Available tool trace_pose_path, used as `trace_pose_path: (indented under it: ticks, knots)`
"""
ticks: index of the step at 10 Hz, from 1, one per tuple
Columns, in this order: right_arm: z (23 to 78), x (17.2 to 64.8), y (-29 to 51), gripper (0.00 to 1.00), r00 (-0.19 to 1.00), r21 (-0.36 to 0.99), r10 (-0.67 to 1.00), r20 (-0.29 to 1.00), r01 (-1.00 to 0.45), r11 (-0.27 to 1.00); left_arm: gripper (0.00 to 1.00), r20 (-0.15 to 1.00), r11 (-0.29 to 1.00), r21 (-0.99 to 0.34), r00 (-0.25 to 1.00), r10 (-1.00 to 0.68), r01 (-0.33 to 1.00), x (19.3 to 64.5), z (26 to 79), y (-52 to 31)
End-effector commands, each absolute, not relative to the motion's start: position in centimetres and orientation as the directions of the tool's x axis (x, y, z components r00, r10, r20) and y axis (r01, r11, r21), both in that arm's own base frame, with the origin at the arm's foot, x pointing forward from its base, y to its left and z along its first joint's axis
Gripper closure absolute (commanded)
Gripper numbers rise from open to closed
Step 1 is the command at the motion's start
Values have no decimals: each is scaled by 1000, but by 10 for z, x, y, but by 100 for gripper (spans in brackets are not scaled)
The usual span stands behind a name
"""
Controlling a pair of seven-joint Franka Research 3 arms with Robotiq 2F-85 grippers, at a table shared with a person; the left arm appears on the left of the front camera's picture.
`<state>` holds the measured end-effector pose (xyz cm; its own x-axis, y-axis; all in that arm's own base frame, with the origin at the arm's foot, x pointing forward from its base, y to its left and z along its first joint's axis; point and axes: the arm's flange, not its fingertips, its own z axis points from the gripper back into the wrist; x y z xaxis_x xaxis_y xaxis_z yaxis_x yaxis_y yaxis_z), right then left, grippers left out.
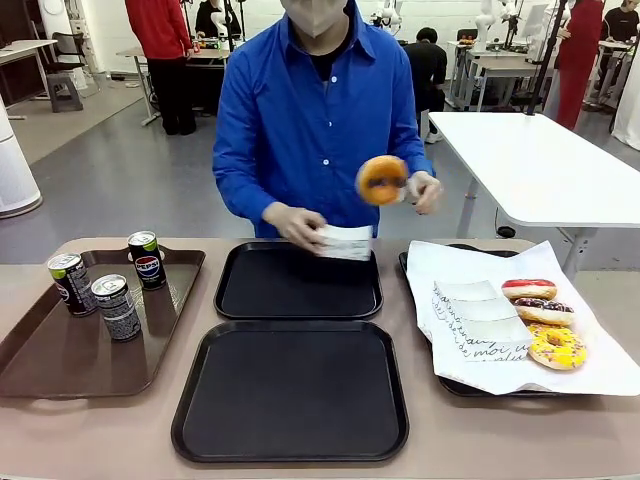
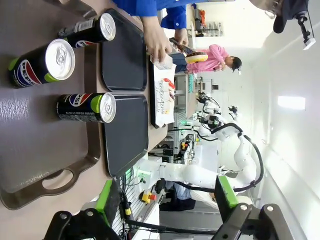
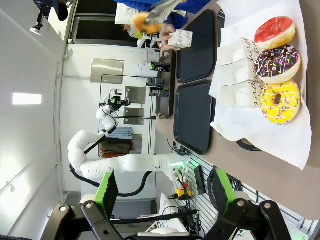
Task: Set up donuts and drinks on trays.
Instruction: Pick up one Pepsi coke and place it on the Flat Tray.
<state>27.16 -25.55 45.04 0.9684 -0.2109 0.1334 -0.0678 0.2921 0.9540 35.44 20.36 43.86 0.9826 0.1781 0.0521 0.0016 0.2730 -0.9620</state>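
Observation:
Two black trays lie mid-table, the far one [image 1: 290, 290] and the near one [image 1: 290, 395], both bare. Above the far tray the person holds a golden donut [image 1: 382, 180] in one hand and a white paper sleeve [image 1: 345, 241] in the other. Red [image 1: 529, 289], chocolate [image 1: 545, 311] and yellow [image 1: 557, 347] donuts rest on white paper at the right. Three drink cans [image 1: 117, 306] stand at the left. My left gripper [image 2: 165, 200] hangs open, well back from the cans [image 2: 87, 106]. My right gripper [image 3: 165, 192] is open too, apart from the donuts [image 3: 280, 101].
The cans stand on a long brown tray [image 1: 60, 360] with a handle cut-out at its near end. The white paper [image 1: 600, 370] lines a dark tray, with more printed sleeves [image 1: 480, 315] lying on it. White tables, other people and other robot arms stand farther back.

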Motion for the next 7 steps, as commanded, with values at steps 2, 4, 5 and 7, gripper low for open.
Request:
trace_pose_path:
  ticks: [2,4,5,7]
  knots:
    - [450,271,-256,0,968,956,-212,131,-67,285,0,60,475,-879,984,166,-27,374,501,172]
    - [450,271,-256,0,968,956,-212,131,-67,285,0,57,678,-735,993,100,-27,373,526,126]
    - [450,271,-256,0,968,956,-212,131,-67,285,0,41,766,-642,996,74,-31,379,534,99]
    - [450,271,-256,0,968,956,-212,131,-67,285,0,-5,904,-426,999,36,-35,395,535,39]
